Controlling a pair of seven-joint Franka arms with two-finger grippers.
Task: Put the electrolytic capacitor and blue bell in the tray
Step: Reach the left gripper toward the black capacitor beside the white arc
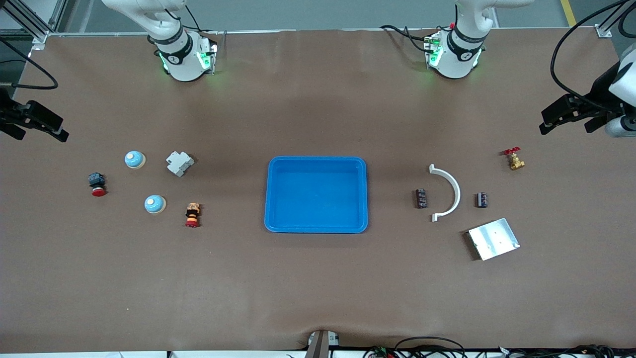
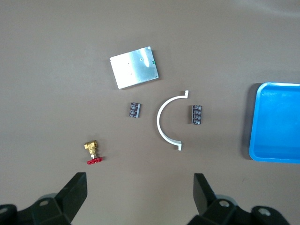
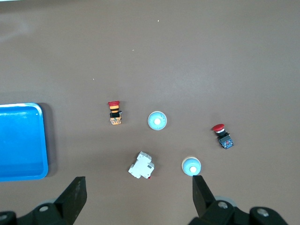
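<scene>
One blue tray [image 1: 316,194] mid-table. Two blue bells [image 1: 134,159] [image 1: 154,204] toward the right arm's end; two capacitors [image 1: 422,198] [image 1: 481,200] toward the left arm's end, flanking a white arc [image 1: 447,191]. Both grippers, left [image 2: 139,190] and right [image 3: 138,194], raised with jaws spread wide, empty, well apart from everything below.

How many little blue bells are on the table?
2. One blue bell lies beside the white breaker; the other bell lies nearer the front camera, beside the orange push button.
</scene>
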